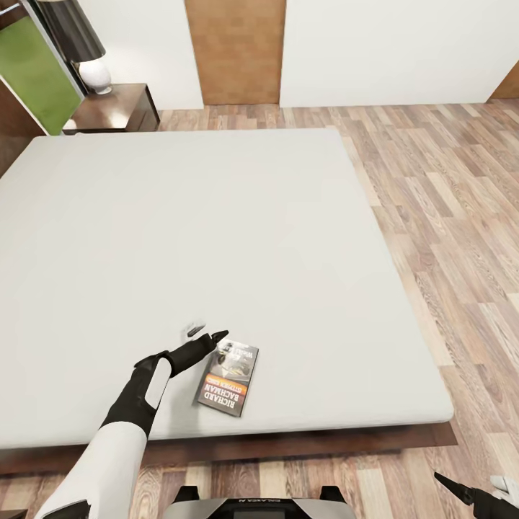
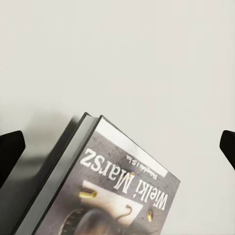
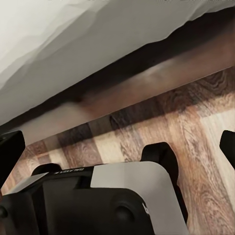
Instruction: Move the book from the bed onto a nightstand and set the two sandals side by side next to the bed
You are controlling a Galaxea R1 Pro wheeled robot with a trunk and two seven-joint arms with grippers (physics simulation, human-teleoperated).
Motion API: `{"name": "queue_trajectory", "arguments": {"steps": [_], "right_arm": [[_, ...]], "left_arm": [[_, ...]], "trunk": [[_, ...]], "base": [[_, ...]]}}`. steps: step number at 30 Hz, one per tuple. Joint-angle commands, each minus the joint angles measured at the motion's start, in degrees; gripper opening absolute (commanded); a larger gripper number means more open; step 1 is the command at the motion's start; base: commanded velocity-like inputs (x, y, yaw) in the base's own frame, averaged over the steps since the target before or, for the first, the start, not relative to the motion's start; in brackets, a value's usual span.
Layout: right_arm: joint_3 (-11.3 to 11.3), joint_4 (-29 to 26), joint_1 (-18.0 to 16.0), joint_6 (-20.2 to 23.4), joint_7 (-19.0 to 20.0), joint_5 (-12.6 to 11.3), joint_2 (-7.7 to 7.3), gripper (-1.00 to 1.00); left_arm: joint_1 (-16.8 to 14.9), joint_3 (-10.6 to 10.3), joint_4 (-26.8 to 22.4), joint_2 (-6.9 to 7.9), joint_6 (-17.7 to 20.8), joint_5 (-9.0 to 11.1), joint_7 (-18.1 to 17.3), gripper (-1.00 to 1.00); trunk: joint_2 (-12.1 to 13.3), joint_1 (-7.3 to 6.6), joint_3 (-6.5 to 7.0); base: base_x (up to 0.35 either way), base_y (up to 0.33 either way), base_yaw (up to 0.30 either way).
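- head view, bedroom, near edge: our robot base (image 1: 245, 507) sits just short of the bed (image 1: 216, 447), whose dark wooden frame runs along the wood-plank floor (image 1: 461, 216).
- our right gripper (image 1: 461, 491) hangs low at the near right corner, over the floor and apart from the bed; in the right wrist view its two dark fingertips (image 3: 10, 152) stand far apart at the frame's edges, wide open, with nothing between them but our own base and the floor beneath the mattress edge.
- our left gripper (image 1: 205, 337) reaches over the pale grey mattress, one finger just beside the book (image 1: 229, 377), the other farther off; the left wrist view shows the fingers (image 2: 10, 152) spread wide, gripping nothing, the book lying between and ahead of them.
- the book lies flat on the mattress near its front edge, cover up, lettering "richard bachman" readable in the head view and "wielki marsz" in the left wrist view.
- beyond it, the mattress stretches bare to the far side.
- at the far left, a nightstand (image 1: 115, 108) carries a lamp (image 1: 83, 43) with a dark shade and white base.
- a brown wooden door (image 1: 236, 50) stands in the white back wall.
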Motion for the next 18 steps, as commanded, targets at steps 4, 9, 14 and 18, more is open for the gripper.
{"name": "queue_trajectory", "arguments": {"steps": [4,9,14,18], "right_arm": [[-0.47,0.04,-0.03,0.13,0.26,0.33,-0.02,1.0],[-0.46,0.04,-0.03,0.13,0.25,0.33,0.0,1.0],[-0.44,0.04,-0.03,0.13,0.25,0.33,-0.01,1.0],[-0.46,0.04,-0.03,0.13,0.25,0.33,0.02,1.0]], "left_arm": [[-0.03,0.29,-0.01,-0.07,0.47,0.25,-0.15,1.0],[-0.03,0.29,0.0,-0.07,0.47,0.26,-0.15,1.0],[-0.03,0.29,0.03,-0.07,0.47,0.27,-0.15,1.0],[-0.03,0.29,0.05,-0.07,0.47,0.27,-0.15,1.0]], "trunk": [[-0.02,0.0,-0.03],[-0.02,0.0,-0.03],[-0.02,0.0,-0.03],[-1.23,0.66,-0.57]], "base": [[0.0,0.0,0.0],[0.0,0.0,0.0],[0.0,0.0,0.0],[0.0,0.0,0.0]]}}
